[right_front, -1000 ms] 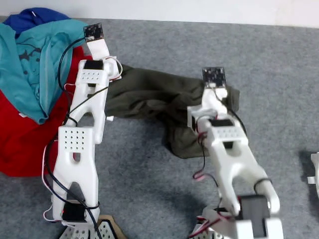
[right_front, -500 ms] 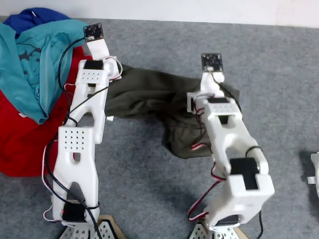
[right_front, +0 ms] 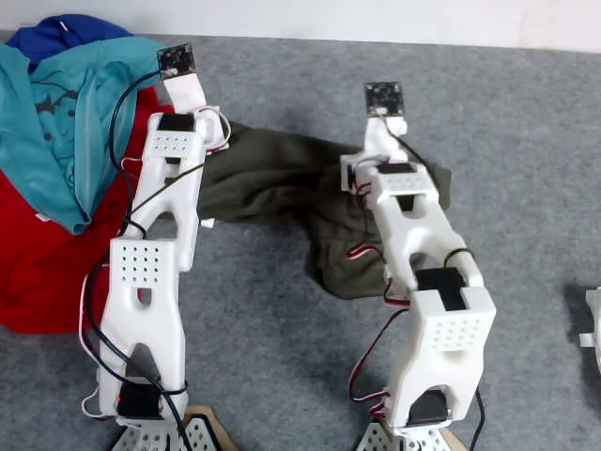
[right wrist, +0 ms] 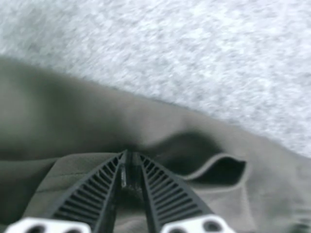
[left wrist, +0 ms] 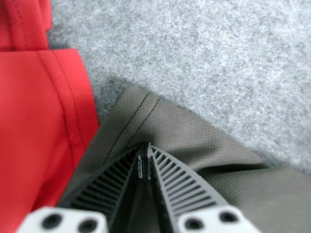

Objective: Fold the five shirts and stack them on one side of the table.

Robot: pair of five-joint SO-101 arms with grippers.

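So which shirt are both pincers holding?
The olive shirt: the left pincer and right pincer are both shut on it. The red shirt, teal shirt and blue shirt lie heaped aside.

The high camera sat fixed above the grey surface (right_front: 526,141), behind the near edge where both arm bases stood. It looked down and forward to the far edge. It took in the left arm (right_front: 155,235), the right arm (right_front: 413,244), the olive shirt (right_front: 272,174) between them and the red shirt (right_front: 38,272) by the left edge.

The left wrist camera looked along the left fingers (left wrist: 170,179) from very near the cloth. It framed the olive shirt's hem, a strip of the red shirt and bare surface beyond.

The right wrist camera looked along the right fingers (right wrist: 160,187), equally near, at another part of the olive shirt with bare surface beyond.

All three views shared the olive shirt; the high and left wrist views also shared the red shirt.
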